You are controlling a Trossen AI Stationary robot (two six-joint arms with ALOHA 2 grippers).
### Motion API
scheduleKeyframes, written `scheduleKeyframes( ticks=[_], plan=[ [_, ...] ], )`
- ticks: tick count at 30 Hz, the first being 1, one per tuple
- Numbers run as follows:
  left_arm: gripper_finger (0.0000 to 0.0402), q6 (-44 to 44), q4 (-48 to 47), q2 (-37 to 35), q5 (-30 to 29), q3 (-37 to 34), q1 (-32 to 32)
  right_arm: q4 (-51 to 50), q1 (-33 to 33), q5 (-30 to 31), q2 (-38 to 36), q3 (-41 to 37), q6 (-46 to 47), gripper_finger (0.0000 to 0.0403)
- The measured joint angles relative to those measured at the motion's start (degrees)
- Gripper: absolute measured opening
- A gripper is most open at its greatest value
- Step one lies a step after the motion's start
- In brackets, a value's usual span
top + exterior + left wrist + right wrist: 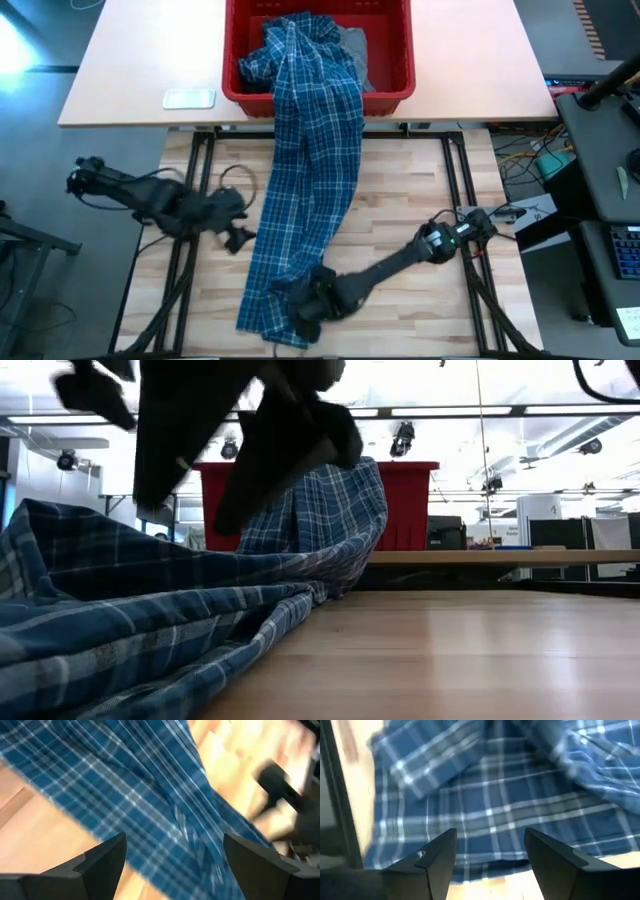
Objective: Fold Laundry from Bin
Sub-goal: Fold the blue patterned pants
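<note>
The blue-and-white plaid shirt (pixel 310 170) hangs out of the red bin (pixel 395 92) over its near rim and lies in a long strip down the wooden table, bunched at its near end (pixel 150 620). A grey garment (pixel 355 48) stays in the bin. My left gripper (pixel 240 238) stands open just left of the strip, with the cloth ahead of its fingers (pixel 172 845). My right gripper (pixel 305 305) stands open above the shirt's near end, pointing down at the plaid (pixel 490 837), with nothing between its fingers.
The bin stands on a pale far table, with a small white object (pixel 190 98) to its left. Bare wood lies right of the shirt (pixel 410 200). Black frame rails (pixel 195 180) run along both sides of the wooden top. Cables and equipment sit off to the right.
</note>
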Motion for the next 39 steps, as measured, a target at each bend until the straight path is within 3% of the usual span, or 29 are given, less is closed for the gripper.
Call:
scheduleKeyframes(
  ticks=[4, 11, 14, 17, 25, 33, 36, 39],
  plan=[
    [0.0314, 6.6, 14.0, 2.7, 0.7, -6.1, 11.4, 3.0, 0.0, 0.0, 2.3, -0.6, -3.4, 0.0226],
    [0.0314, 14.4, 37.2, 10.1, 3.4, -12.6, 26.5, 2.0, 0.2, -2.1, 5.6, -1.9, -0.8, 0.0220],
    [0.0312, 16.8, 49.8, 15.0, 5.7, -12.8, 31.7, 2.7, 0.0, -1.5, 5.8, -2.1, 0.1, 0.0219],
    [0.0311, 18.3, 54.9, 20.9, 4.5, -9.9, 36.4, 3.2, -0.1, -1.2, 5.9, -2.2, 0.1, 0.0219],
    [0.0311, 20.2, 51.9, 33.8, 6.6, 4.1, 43.5, 3.6, 0.0, -1.1, 5.9, -2.3, -0.4, 0.0219],
    [0.0304, 15.3, 47.7, 39.3, 1.1, 10.6, 43.8, 3.1, 0.1, -1.1, 5.9, -2.5, -0.5, 0.0219],
    [0.0263, 13.5, 43.6, 41.4, -1.3, 12.9, 43.8, 2.5, 0.1, -1.1, 5.9, -2.5, -0.5, 0.0219],
    [0.0187, 13.2, 41.3, 42.2, -1.9, 14.4, 43.9, 2.3, 0.1, -1.1, 5.9, -2.5, -0.8, 0.0219]
  ],
)
